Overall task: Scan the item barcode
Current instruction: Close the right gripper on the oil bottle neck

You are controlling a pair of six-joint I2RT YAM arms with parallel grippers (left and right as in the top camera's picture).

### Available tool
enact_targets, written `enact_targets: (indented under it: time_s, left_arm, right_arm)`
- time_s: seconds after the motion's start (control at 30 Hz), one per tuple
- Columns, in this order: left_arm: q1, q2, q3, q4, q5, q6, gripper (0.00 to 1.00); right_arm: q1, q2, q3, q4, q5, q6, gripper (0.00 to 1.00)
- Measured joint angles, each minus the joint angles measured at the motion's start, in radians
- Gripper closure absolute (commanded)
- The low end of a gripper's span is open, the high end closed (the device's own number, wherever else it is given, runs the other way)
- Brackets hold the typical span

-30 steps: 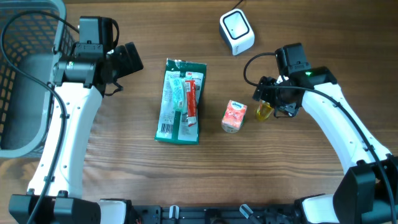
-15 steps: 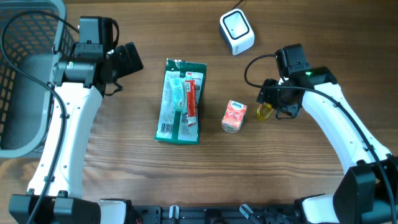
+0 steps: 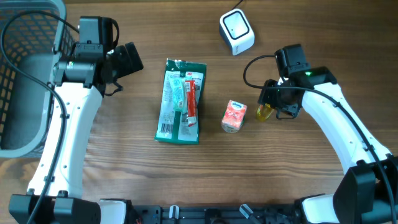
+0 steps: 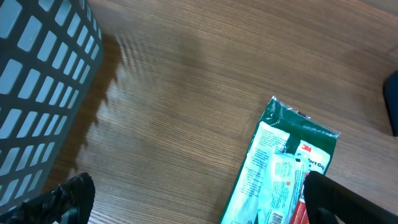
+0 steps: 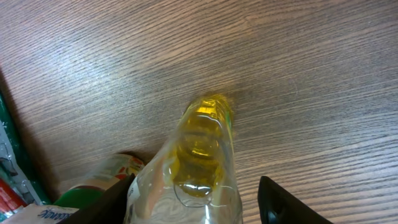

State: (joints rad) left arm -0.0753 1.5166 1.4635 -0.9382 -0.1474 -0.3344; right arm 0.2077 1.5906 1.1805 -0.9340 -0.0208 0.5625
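Several items sit on the wooden tabletop (image 3: 124,174), among them one green packet (image 3: 180,101) at the centre, one small orange pack (image 3: 234,116) just at its 4 o'clock, and one clear bottle (image 3: 263,112) of yellow liquid just at 3 o'clock of the orange pack. One white scanner (image 3: 237,32) sits at about 1 o'clock of the tabletop, well apart from the bottle. One grey mesh basket (image 3: 18,81) fills the 9-to-10 o'clock corner.

Two white arms reach in from the 6 o'clock edge. The left arm rises along the 9 o'clock side and bends toward the middle; the left claw (image 3: 127,59) hangs at 10 o'clock of the green packet, released and spread wide, with nothing between its fingers (image 4: 62,199). The right arm curves up the 3 o'clock side and turns inward, so that the right claw (image 3: 272,107) points down over the bottle. In the right wrist view the bottle stands upright between the two fingers (image 5: 283,202) – the one toward 3 o'clock stands visibly clear of it, so the right claw straddles the bottle without clamping it.

The tabletop is brown wood with a fine, straight grain, and the basket casts a soft shadow beside it.
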Motion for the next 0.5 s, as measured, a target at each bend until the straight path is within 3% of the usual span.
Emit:
enact_targets:
  time_s: [0.4,0.5]
  left_arm:
    - [0.0,0.0,0.0,0.0,0.0,0.0,0.0]
    - [0.0,0.0,0.0,0.0,0.0,0.0,0.0]
  right_arm:
    - [0.0,0.019,0.0,0.0,-0.001,-0.003,0.38]
    - [0.0,0.021,0.0,0.0,-0.001,-0.004,0.43]
